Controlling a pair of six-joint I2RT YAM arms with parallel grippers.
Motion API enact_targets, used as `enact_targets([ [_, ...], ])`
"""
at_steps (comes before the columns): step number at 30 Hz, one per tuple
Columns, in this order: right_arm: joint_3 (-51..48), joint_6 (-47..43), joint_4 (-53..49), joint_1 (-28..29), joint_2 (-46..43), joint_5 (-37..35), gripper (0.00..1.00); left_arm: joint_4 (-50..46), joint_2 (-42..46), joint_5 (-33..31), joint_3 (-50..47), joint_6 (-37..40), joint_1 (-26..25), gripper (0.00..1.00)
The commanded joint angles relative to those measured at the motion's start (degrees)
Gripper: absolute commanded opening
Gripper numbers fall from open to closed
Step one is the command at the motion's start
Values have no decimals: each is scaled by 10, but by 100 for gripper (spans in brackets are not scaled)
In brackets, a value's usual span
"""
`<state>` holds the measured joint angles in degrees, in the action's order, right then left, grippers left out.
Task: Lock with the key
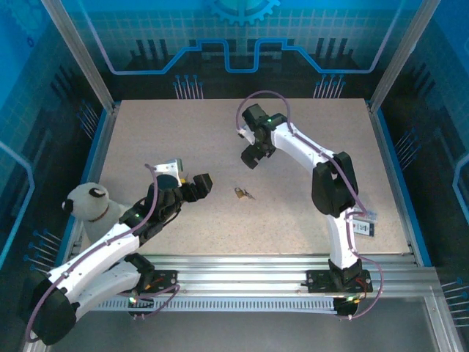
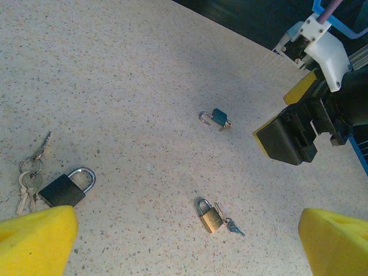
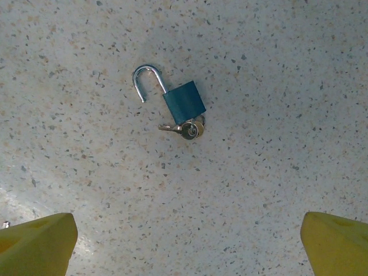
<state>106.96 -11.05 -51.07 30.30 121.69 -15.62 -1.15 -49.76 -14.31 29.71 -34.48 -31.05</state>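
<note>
We see both claws wide open, gripping nothing. Our right claw (image 3: 184,247) hovers over the teal padlock (image 3: 184,102) on the desk (image 3: 287,69): shackle open, key (image 3: 187,129) at its base. Ahead of our left claw (image 2: 184,250) lies the brass padlock (image 2: 210,215); the black padlock (image 2: 66,188) is just beside a key bunch (image 2: 29,179).

Bare table (image 3: 276,69) is seen all around the blue padlock (image 3: 184,102); the near left corner is occupied by a plush panda (image 1: 91,207).
</note>
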Motion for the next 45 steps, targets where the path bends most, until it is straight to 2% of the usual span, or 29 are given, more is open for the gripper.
enact_targets([
  [1,18,-18,-15,-1,15,11,99,9,8,-12,-9,7,-4,99],
  [9,32,-36,-4,-5,27,37,93,11,8,-15,-11,8,-4,99],
  [19,54,-48,-4,-11,64,46,92,11,7,-15,-11,9,-3,99],
  [30,80,-61,-8,-18,99,68,77,13,5,-15,-11,9,-5,99],
  [37,111,-64,-17,-21,128,58,70,13,4,-15,-11,9,-4,99],
  [45,134,-68,-19,-24,154,52,66,13,3,-14,-11,10,-4,99],
])
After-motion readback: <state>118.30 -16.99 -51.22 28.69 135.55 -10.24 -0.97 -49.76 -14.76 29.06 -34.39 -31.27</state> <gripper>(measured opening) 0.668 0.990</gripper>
